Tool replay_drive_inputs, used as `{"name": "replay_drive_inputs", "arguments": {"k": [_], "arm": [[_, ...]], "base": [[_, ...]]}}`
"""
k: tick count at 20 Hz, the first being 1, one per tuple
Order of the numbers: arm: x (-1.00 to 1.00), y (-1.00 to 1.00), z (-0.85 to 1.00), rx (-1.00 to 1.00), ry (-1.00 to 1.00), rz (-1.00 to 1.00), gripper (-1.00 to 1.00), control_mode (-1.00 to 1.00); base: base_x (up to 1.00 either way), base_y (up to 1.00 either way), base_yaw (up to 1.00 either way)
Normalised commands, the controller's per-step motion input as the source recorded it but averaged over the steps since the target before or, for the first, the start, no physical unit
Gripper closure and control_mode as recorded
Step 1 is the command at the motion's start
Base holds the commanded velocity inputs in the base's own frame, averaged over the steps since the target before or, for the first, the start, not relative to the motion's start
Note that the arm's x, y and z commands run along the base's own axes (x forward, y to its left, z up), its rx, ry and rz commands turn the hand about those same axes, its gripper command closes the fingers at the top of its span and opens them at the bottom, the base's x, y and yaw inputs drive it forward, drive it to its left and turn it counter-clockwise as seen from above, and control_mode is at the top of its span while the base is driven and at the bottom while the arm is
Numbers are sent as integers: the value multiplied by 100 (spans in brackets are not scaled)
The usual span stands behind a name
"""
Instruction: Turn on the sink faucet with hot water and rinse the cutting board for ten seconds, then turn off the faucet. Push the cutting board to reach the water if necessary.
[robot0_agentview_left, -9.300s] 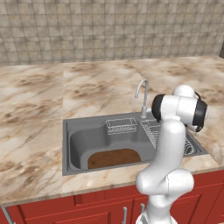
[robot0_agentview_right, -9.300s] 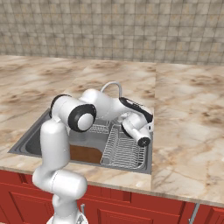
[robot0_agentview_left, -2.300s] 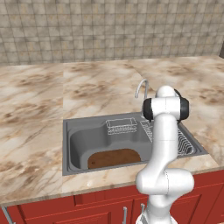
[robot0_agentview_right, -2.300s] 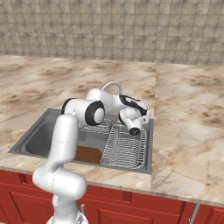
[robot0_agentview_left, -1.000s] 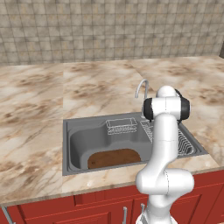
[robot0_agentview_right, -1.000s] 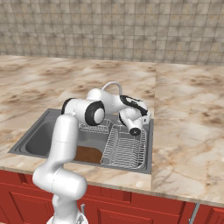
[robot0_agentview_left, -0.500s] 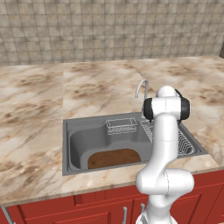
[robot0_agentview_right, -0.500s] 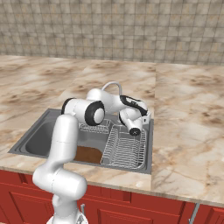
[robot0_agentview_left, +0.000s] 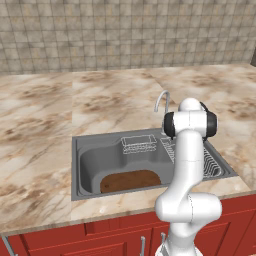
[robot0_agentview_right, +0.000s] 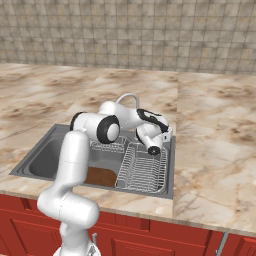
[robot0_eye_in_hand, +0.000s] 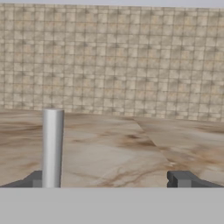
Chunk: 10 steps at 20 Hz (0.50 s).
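Marble tabletop (robot0_agentview_left: 40, 145) is running under a tiled wall, with the sink (robot0_agentview_left: 80, 165) sunk near its front edge. Cutting board (robot0_agentview_left: 129, 180) is lying flat on the basin floor toward the front wall, off to one side of the sink faucet (robot0_agentview_left: 161, 101), which is standing at the back rim; no water is showing, so rinsing probably isn't started. Hand (robot0_eye_in_hand: 109, 178) is sitting spread beside the faucet stem (robot0_eye_in_hand: 52, 148), one fingertip (robot0_eye_in_hand: 183, 178) well clear, likely lining up to work the tap. Wire dish rack (robot0_agentview_right: 142, 172) is filling the basin's other side.
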Motion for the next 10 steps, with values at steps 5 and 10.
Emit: {"name": "replay_drive_inputs", "arguments": {"k": [5, 10], "arm": [[-25, -25, 0, 0, 0, 0, -100, -100], [-34, -29, 0, 0, 0, 0, -100, -100]], "base": [[0, 0, 0], [0, 0, 0]]}}
